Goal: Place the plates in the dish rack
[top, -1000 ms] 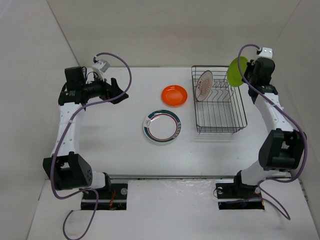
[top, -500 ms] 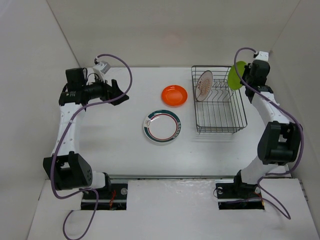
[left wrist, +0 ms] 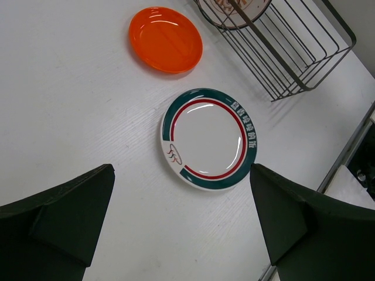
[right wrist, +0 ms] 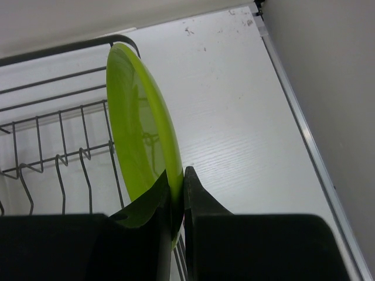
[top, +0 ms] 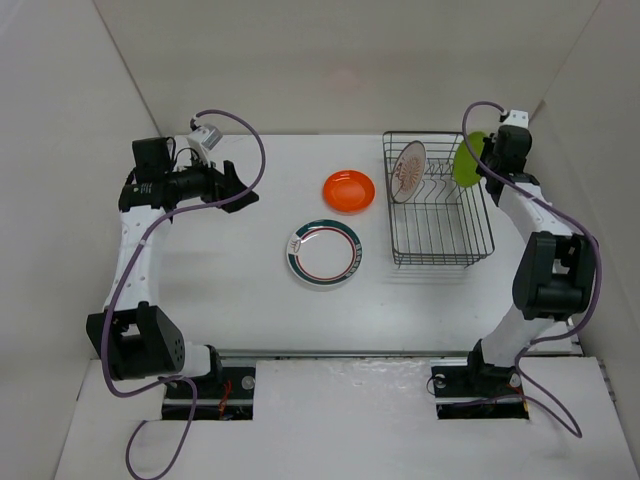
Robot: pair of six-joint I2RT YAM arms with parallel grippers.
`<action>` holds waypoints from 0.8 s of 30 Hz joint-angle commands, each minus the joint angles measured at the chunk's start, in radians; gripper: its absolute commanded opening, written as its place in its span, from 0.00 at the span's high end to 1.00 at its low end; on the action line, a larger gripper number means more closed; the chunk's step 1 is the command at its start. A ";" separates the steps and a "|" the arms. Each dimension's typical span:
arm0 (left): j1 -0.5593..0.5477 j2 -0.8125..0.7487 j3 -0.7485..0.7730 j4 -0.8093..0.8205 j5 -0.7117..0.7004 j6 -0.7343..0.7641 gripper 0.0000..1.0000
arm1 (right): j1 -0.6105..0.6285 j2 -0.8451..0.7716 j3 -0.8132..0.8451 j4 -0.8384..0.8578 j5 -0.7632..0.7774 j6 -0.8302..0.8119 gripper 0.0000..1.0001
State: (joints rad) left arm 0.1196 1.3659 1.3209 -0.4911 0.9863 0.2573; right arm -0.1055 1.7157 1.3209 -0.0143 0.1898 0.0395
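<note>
I've swung the round lime-green plate [right wrist: 137, 129], pinched edge-up in my right end effector [right wrist: 176, 187], to the dark wire dish rack [top: 425, 133] rim; slotting looks next.

The green plate [right wrist: 139, 132] pinched in the right jaws looks like smooth, glossy plastic with soft reflections. Just beside those jaws, the rack [left wrist: 270, 48] is thin dark metal wire. Beyond the spread, matt black left jaws, the orange plate [left wrist: 166, 39] and ringed plate [left wrist: 208, 137] shine glossy. The white tabletop [left wrist: 70, 105] shows a fine matt grain.
</note>
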 commanded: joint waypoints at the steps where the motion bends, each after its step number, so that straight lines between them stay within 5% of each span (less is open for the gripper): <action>1: -0.001 -0.004 -0.005 0.000 0.041 0.025 0.00 | -0.008 -0.002 -0.009 0.076 0.013 -0.006 1.00; 17: -0.001 0.006 -0.005 -0.020 0.052 0.053 0.00 | -0.008 0.045 0.000 0.034 -0.006 0.003 1.00; 20: -0.001 0.015 -0.005 -0.020 0.061 0.053 0.00 | -0.008 0.045 0.011 0.025 -0.006 0.003 0.93; 21: -0.001 0.015 -0.005 -0.029 0.061 0.063 0.00 | -0.008 0.045 0.011 0.025 -0.006 0.003 0.84; 24: -0.001 0.015 -0.005 -0.029 0.061 0.063 0.00 | -0.008 0.055 0.020 0.016 -0.006 0.003 0.83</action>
State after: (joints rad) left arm 0.1196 1.3819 1.3197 -0.5152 1.0080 0.2958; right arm -0.1047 1.7603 1.3067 -0.0071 0.1726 0.0502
